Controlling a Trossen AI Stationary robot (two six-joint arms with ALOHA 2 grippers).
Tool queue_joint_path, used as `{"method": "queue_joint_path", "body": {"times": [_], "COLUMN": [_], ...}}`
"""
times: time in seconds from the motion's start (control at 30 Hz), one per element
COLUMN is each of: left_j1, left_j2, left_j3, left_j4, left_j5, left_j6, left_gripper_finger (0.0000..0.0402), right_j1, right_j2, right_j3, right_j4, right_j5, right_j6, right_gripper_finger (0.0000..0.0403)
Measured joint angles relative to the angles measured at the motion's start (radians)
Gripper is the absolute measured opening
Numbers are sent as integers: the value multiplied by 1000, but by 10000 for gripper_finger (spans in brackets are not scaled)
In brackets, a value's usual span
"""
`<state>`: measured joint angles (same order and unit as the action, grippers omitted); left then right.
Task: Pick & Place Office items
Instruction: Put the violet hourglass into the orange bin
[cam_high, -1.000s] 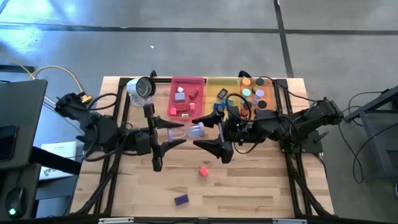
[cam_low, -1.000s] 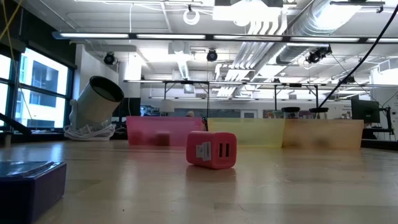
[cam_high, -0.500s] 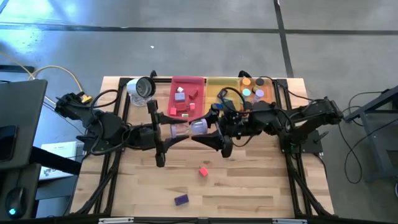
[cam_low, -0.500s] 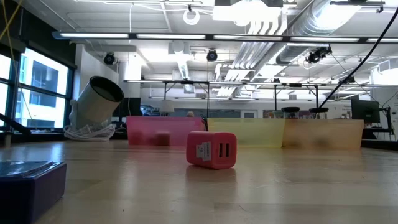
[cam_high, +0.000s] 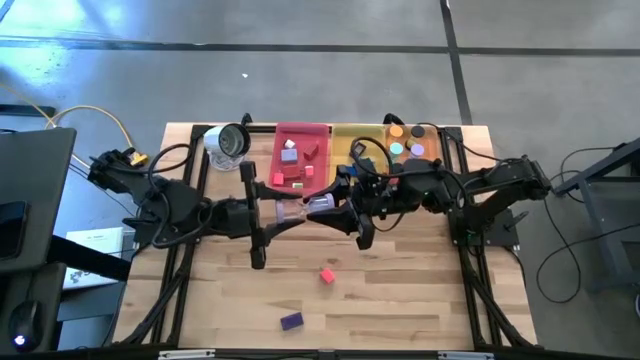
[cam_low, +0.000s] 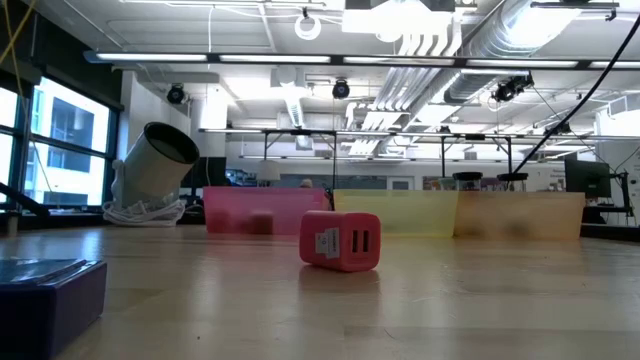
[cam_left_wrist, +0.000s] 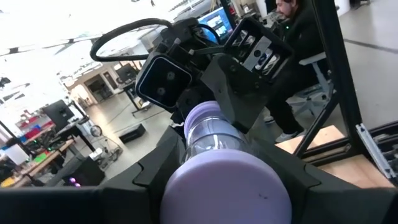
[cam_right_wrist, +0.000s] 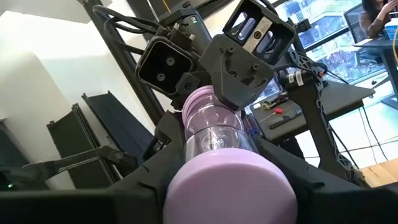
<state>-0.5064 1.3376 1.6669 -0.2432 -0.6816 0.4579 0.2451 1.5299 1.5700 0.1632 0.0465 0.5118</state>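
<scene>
- The lavender cylinder with a clear middle (cam_high: 318, 204) hangs above the wooden counter (cam_high: 400, 300), just in front of the translucent pink tray (cam_high: 322, 132).
- The left claw (cam_high: 290, 208) pinches one end; the right claw (cam_high: 335, 207) pinches the other.
- Judged a handover: confirm the right grip, then release the left without twisting.
- A red block (cam_high: 327, 275) and a purple block (cam_high: 291, 321) still wait on the counter.
</scene>
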Motion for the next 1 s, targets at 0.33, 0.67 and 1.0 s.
{"method": "queue_joint_path", "body": {"times": [0.33,0.67,1.0], "left_j1": [1,-34,-61], "left_j2": [0,0,0], "left_j3": [0,-1,-1], "left_j4": [4,29,-50], "left_j5": [-3,-2,-30], "left_j6": [-7,-87,-93], "left_gripper_finger": [292,300,301], "right_j1": [2,3,1], "right_j2": [0,-38,-145], "right_j3": [0,1,-2], "right_j4": [-49,-350,-973], "right_j5": [-1,116,339], "right_j6": [-3,71,401], "right_gripper_finger": [173,173,173]}}
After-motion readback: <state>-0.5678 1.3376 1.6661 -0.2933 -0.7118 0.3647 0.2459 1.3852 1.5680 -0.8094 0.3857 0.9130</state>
